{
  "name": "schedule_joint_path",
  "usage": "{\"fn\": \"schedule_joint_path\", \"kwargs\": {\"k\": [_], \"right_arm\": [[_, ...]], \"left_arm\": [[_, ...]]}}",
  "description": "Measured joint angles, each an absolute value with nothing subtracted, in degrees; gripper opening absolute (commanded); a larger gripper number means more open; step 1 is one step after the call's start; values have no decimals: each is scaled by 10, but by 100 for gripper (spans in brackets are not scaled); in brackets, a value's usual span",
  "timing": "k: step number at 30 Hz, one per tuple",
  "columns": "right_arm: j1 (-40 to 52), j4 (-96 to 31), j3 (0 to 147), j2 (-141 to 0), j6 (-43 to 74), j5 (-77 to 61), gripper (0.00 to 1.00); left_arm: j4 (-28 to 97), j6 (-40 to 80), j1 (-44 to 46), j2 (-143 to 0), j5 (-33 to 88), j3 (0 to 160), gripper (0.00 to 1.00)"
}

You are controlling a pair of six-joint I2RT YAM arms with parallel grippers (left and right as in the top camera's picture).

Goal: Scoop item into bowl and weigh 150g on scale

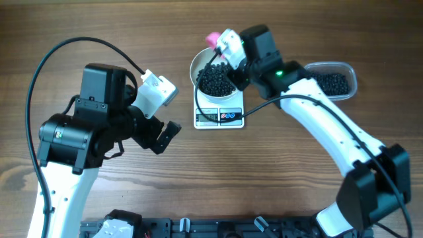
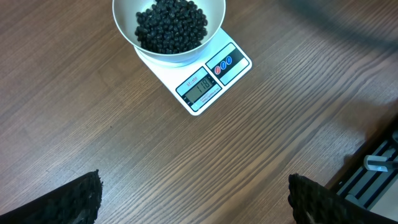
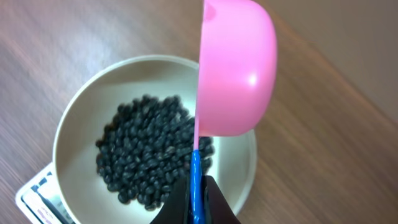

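Above the bowl [image 3: 74, 118] a pink scoop [image 3: 236, 68] stood tipped on edge, mouth facing sideways, long axis running straight back to the right gripper [image 3: 196, 194] (fingers clamped on its handle), item [image 3: 146, 149] lay heaped in the bowl, bowl sat on the scale [image 2: 205, 84], left gripper [image 2: 193, 199] hung with fingers wide apart.

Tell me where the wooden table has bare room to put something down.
Bare wood: in front of the small white square scale, between the open left gripper and the right arm. Crowded: round white bowl, pink plastic scoop, clear plastic tub.
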State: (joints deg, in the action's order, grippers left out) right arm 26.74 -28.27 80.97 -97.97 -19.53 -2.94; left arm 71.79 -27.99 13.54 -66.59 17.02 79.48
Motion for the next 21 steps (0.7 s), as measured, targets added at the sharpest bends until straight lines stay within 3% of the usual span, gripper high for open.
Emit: {"fn": "schedule_joint_path", "kwargs": {"k": [4, 8, 14, 21], "right_arm": [[206, -346, 856, -935, -165, -32, 4], [88, -446, 870, -884, -142, -31, 4], [-34, -609, 872, -884, -178, -18, 4], [-66, -651, 872, -966, -209, 16, 4]], "left_arm": [[718, -280, 135, -666, 170, 795, 100], [718, -280, 135, -666, 170, 795, 100], [718, -280, 135, -666, 170, 795, 100], [718, -280, 135, -666, 170, 795, 100]]}}
